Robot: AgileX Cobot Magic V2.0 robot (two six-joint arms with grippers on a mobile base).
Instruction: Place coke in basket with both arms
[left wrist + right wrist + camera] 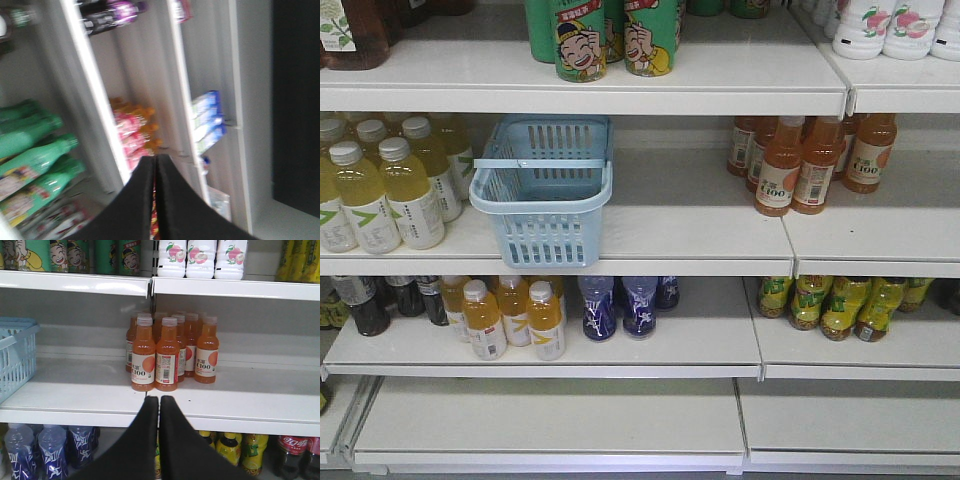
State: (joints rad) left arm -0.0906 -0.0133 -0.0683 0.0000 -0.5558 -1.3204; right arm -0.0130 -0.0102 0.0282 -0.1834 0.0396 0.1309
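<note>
White shelving (pixel 710 225) carries a light blue slotted plastic basket (pixel 555 238) on its middle level, upright, with the swing handle (pixel 535 161) lying across the open top. Pale yellow drink bottles (pixel 385 195) stand just beside it on the left; orange drink bottles (pixel 810 165) stand well apart on the right. In the right wrist view the right gripper (pixel 159 400) has its flat black fingers pressed together, tips touching, aimed at that orange cluster, with a corner of the basket at the left edge. One level lower, at the far right of that view, stands the small plastic coke bottle (pixel 291 446) with a red wrap and white script, its cap hidden behind the shelf lip, near yellow-green bottles (pixel 255 452). The left wrist view is tilted and blurred: the left gripper (pixel 154 161) is closed too, a thin sliver of red and yellow showing low in the seam, too small to identify, with green bottles (pixel 35 145) beyond
</note>
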